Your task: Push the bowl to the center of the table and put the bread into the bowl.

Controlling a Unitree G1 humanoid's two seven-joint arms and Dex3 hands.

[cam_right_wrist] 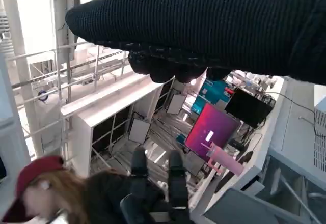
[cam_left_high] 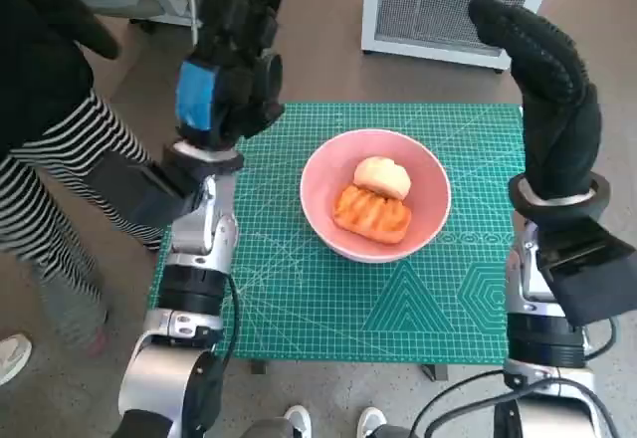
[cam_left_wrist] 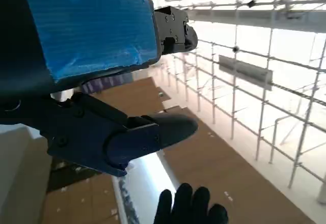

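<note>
A pink bowl [cam_left_high: 375, 194] stands near the middle of the green cutting mat [cam_left_high: 289, 289]. Two pieces of bread lie in it: a pale bun [cam_left_high: 383, 175] and, in front of it, an orange-brown ridged piece [cam_left_high: 371, 213]. My left hand [cam_left_high: 227, 65], black with blue tape, is raised above the table's far left corner and holds nothing. My right hand [cam_left_high: 545, 90] in the knitted glove is raised over the far right edge, fingers stretched out and empty. Both wrist views point up into the room. The left wrist view shows my left hand's fingers [cam_left_wrist: 147, 135] and the glove's fingertips [cam_left_wrist: 191, 208].
A white grilled appliance [cam_left_high: 448, 5] stands on the floor behind the table. A person in striped trousers [cam_left_high: 60, 174] sits close to the table's left side, and a person in a red cap [cam_right_wrist: 35, 183] shows in the right wrist view. Shoes [cam_left_high: 299, 420] show below the front edge.
</note>
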